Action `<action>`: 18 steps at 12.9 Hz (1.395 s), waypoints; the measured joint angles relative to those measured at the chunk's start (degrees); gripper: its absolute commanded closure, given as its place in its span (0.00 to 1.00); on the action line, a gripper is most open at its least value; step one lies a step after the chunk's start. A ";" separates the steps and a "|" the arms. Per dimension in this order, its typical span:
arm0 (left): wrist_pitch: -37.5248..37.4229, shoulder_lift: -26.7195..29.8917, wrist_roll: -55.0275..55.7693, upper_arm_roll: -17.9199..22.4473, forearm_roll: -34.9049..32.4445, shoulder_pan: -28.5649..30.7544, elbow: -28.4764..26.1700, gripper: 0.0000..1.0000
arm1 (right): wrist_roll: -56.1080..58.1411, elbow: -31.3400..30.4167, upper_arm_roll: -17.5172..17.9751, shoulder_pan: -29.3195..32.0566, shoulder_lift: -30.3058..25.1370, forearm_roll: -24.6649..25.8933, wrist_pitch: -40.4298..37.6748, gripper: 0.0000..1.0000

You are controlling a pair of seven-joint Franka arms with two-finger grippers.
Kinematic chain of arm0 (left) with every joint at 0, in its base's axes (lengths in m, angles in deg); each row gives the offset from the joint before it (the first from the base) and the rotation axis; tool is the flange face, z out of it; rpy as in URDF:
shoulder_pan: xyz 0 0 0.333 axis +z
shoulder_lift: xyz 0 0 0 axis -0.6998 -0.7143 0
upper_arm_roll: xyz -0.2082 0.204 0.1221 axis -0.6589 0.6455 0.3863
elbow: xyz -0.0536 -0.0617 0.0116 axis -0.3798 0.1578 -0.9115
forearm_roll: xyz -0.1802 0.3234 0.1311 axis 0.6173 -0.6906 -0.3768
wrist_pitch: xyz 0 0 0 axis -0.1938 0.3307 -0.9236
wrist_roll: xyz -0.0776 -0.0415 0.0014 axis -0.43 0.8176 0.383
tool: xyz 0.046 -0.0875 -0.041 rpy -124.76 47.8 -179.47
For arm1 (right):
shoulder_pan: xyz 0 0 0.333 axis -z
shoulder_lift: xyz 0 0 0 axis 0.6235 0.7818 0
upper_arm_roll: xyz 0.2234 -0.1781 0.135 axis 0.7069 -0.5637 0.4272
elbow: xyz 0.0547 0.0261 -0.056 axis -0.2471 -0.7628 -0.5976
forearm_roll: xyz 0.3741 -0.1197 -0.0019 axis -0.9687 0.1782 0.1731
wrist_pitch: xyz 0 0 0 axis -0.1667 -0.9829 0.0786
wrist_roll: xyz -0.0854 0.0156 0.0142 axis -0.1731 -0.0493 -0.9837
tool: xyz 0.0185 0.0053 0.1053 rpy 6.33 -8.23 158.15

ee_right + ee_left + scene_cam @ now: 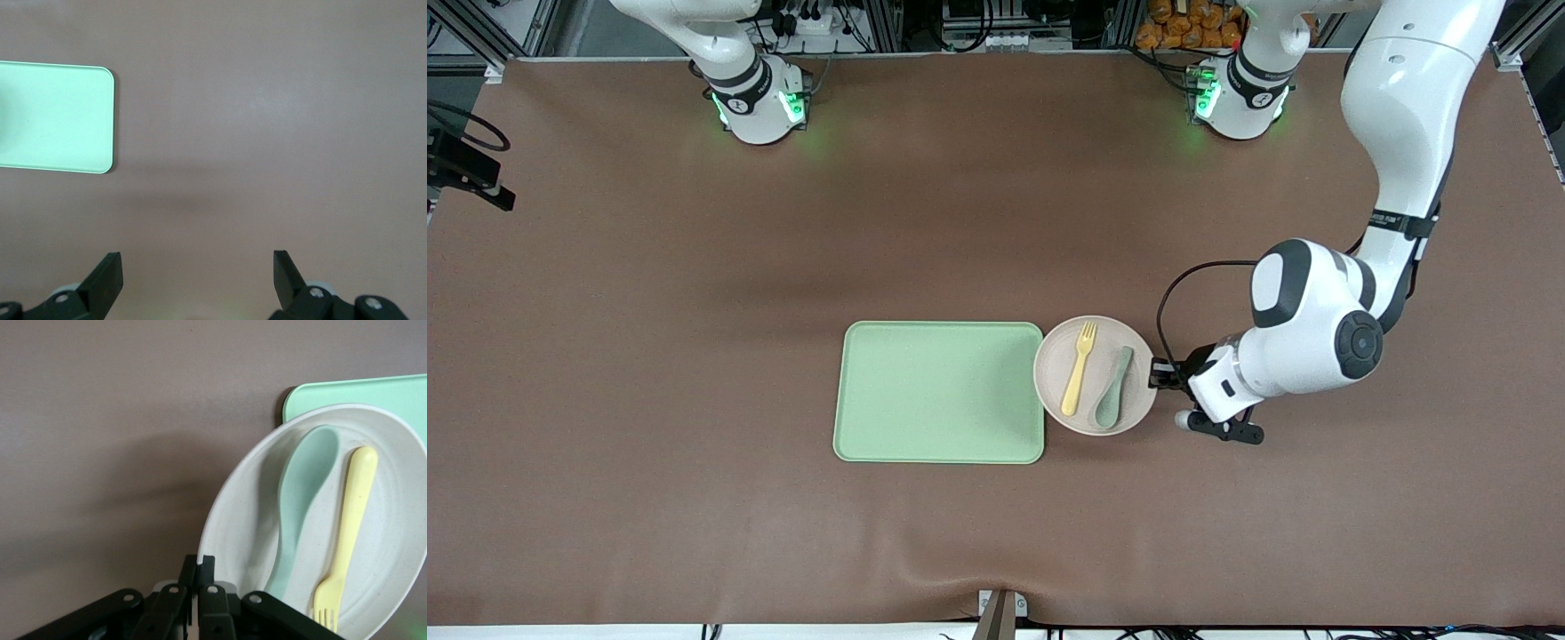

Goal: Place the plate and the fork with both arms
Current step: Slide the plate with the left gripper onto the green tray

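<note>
Green, smooth tray (938, 392) lies flat; just beside it I see the round matte plate (1055, 391), holding the yellow fork (1079, 367) and spoon (1113, 390). My left gripper (1158, 374) pinches the plate's rim; the right gripper (197, 273) waits, jaws apart.

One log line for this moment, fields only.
left gripper shut on beige-pink plate rim | yellow fork, grey-green spoon on plate | plate beside green tray | right gripper open, waiting
</note>
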 measured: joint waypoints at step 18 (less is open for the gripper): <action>13.46 -14.35 28.86 6.97 0.03 -22.46 10.24 1.00 | 0.00 0.00 -0.04 0.00 0.00 0.00 0.00 0.00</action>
